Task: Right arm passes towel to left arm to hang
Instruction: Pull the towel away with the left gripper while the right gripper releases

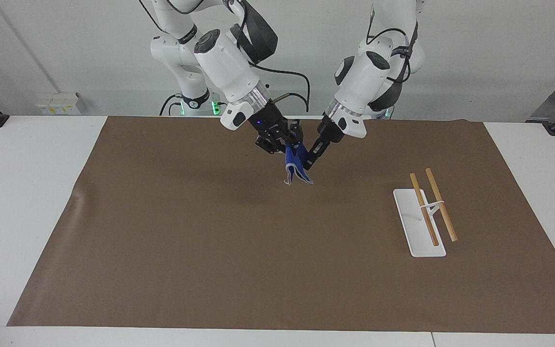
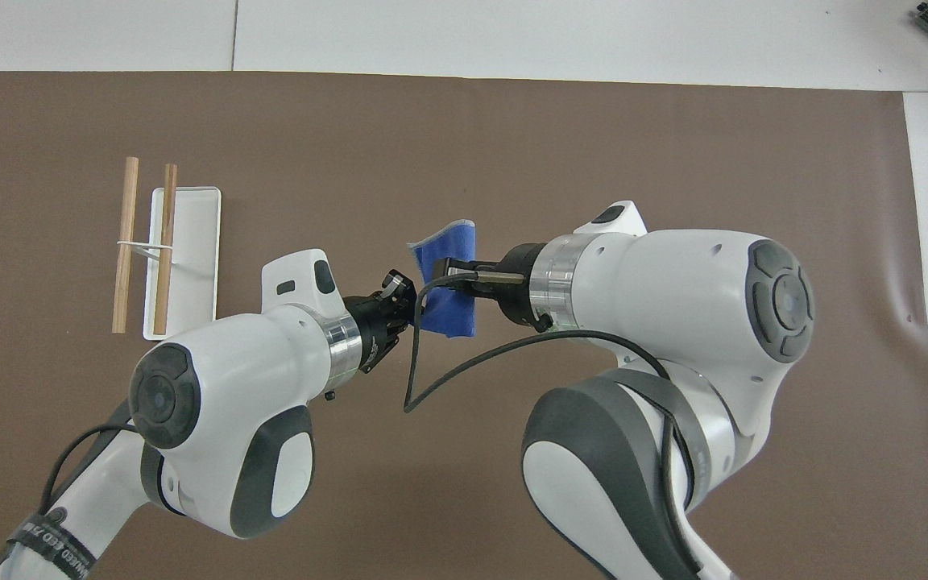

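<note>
Both arms meet in the air over the middle of the brown mat [image 1: 162,231], and the towel [image 1: 296,168] hangs between them. The right gripper [image 1: 291,144] is clamped on its top edge; the left gripper [image 1: 309,161] presses in at the towel's side, seemingly pinched on it, with one corner pulled its way. To do this handover well, I'd want the left grip firm before the right lets go, then a slow, level pull-away, keeping the cloth hanging flat for draping over the rack [image 1: 429,207] toward the left arm's end.
</note>
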Robot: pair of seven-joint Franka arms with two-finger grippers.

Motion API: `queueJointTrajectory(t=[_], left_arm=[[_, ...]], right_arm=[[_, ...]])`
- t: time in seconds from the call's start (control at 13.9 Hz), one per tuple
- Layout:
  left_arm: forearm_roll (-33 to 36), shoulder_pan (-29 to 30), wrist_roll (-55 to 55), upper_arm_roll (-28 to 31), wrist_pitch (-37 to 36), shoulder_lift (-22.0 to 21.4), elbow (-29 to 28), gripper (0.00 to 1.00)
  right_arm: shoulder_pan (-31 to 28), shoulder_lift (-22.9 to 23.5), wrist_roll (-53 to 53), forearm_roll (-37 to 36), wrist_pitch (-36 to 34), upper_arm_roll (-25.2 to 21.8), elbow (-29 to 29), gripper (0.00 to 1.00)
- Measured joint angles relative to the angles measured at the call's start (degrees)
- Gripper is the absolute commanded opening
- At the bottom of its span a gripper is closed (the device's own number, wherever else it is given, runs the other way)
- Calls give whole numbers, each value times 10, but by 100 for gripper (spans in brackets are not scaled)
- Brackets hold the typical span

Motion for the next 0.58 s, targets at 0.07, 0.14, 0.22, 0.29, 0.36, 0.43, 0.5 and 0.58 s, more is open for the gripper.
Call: queueJointTrajectory(t=[0.07,0.14,0.22,0.29,0.36,0.43,0.5,0.58], left_arm=[[0,3,20,3,0,0,1,0],[0,6,41,4,0,0,2,0],[0,7,58,6,0,0,5,0],[0,9,71,9,0,0,10,0],[0,17,83,9,0,0,17,0],[0,28,96,9,0,0,23,0],[0,38,108,10,0,0,29,0],[0,48,116,10,0,0,35,0]], right_arm=[[0,0,0,0,0,0,0,100],[-2,0,0,0,0,0,0,100],[-5,0,0,0,0,0,0,100],[-7,0,0,0,0,0,0,100],[-10,-2,-1,0,-2,0,1,100],[-14,-6,-1,0,-12,0,1,100],[-22,-12,-1,0,-29,-1,1,100],[-34,-20,-1,0,-52,-1,1,100]])
